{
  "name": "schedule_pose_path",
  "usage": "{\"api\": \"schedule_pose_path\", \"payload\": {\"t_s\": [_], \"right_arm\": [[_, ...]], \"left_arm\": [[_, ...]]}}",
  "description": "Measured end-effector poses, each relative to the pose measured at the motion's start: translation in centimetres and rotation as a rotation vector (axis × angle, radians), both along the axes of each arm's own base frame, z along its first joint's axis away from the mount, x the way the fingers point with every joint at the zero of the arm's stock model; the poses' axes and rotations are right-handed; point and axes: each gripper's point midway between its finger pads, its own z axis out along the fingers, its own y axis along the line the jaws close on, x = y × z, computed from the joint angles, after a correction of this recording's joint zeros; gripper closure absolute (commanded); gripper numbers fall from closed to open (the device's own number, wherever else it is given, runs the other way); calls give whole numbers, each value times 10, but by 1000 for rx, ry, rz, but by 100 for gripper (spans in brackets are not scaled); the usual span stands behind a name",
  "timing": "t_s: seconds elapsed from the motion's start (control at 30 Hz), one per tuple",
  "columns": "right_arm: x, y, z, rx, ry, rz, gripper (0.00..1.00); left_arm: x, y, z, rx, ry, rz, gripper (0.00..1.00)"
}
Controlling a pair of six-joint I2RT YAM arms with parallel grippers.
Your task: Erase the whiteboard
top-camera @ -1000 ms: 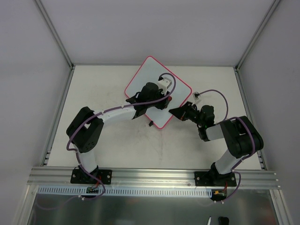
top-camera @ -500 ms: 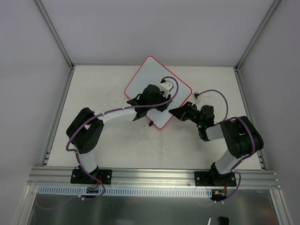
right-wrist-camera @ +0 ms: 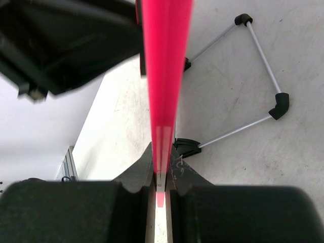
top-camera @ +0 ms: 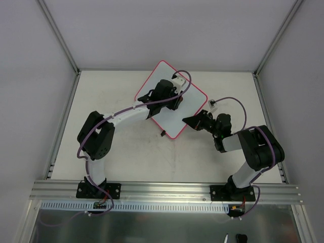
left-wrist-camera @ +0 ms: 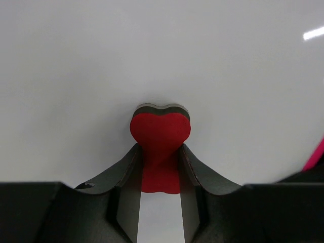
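Pinching small red bow-shaped eraser block (left-wrist-camera: 160, 132), left claw (left-wrist-camera: 159, 152) presses it onto large square white red-rimmed whiteboard (left-wrist-camera: 152, 55) just ahead; right claw (right-wrist-camera: 161, 174) nips board's rim between its tips, likely steadying it for wiping.

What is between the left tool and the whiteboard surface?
A red eraser, clamped in the left tool, sits against the whiteboard; the left wrist view shows this.

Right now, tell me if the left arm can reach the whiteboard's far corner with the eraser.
Probably yes. The left hand holds the eraser against the whiteboard, nothing lies between it and the far corner, and its elbow is bent. The right hand grips the rim on the other side, clear of that path.
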Motion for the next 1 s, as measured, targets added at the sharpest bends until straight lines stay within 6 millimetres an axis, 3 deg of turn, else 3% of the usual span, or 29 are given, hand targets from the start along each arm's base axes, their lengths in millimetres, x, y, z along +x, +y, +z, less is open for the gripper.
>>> {"api": "schedule_pose_path", "payload": {"t_s": [0.27,0.43,0.73,0.9,1.0], "right_arm": [[-2,2,4,9,-12,17,100],[-2,3,4,9,-14,19,100],[-3,3,5,3,-28,29,100],[-4,4,5,-2,-39,41,100],[-4,5,5,-2,-39,44,100]], "left_arm": [[64,35,17,-17,-13,137,99],[87,53,17,-12,-5,189,99],[101,85,12,-47,53,269,100],[101,116,12,-61,86,340,100],[96,136,21,-76,92,387,100]]}}
